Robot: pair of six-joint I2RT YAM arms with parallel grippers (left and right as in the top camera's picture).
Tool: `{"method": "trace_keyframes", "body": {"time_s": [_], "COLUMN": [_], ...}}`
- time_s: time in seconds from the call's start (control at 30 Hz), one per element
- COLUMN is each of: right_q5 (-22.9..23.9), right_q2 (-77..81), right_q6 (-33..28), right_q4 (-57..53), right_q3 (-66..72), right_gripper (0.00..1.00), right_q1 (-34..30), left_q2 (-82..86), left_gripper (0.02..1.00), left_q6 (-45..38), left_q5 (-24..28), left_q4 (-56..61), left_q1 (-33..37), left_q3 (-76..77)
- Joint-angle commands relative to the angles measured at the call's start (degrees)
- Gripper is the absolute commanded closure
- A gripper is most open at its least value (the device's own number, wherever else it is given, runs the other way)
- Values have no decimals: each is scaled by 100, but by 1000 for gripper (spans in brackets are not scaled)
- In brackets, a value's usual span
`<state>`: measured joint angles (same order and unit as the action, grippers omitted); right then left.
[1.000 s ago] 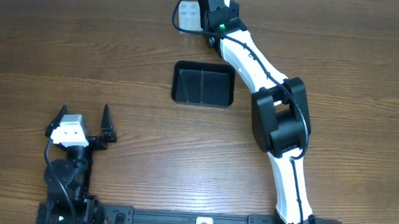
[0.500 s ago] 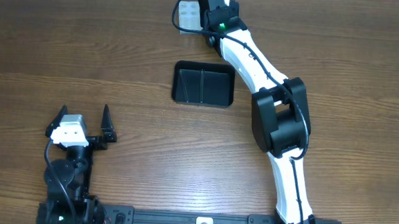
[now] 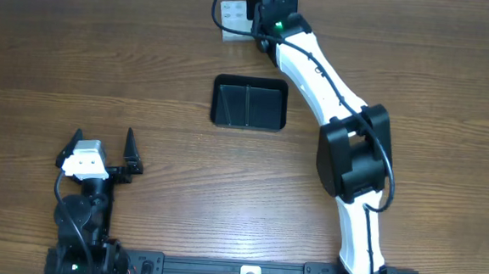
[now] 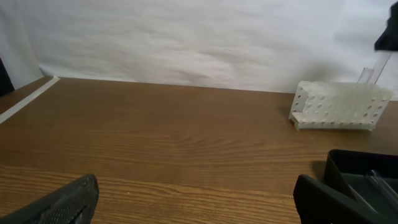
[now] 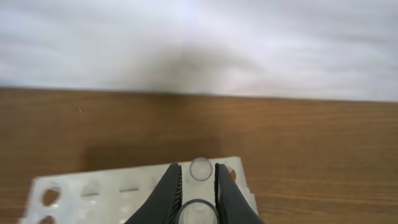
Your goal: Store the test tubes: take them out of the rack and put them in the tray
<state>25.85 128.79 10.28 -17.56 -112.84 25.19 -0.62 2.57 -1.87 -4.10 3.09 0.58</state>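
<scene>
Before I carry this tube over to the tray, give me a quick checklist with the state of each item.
1. Right gripper shut on the tube: ok, both fingers pinch it.
2. Tube clear of the rack: not ok, in the left wrist view its lower end meets the rack top.
3. Table between rack and tray free: ok.
4. Left gripper out of the way: ok, open, near its base.
5. Room in the tray: cannot tell, its contents are hard to make out.
</scene>
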Motion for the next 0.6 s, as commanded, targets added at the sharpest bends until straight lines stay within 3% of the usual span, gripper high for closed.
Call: {"method": "trace_keyframes", "body": {"time_s": [0.03,0.3,0.6], "right_q5": [37,35,-149], "right_q2": [-470,-826,-1239], "right_q6": [-4,4,841], "right_q4": [-33,-413,-2293], "right_q3": [-181,-181,-205], "right_gripper": [895,921,952], "right_q1": [107,278,367], "left_q2": [46,46,46], "left_gripper": [20,20,20], "left_q6": [-85,-85,-85], "left_q5": [37,37,37], "left_q4": [-4,-4,-4], "left_q1": [24,24,24], "left_q3": [-24,-24,-24]}}
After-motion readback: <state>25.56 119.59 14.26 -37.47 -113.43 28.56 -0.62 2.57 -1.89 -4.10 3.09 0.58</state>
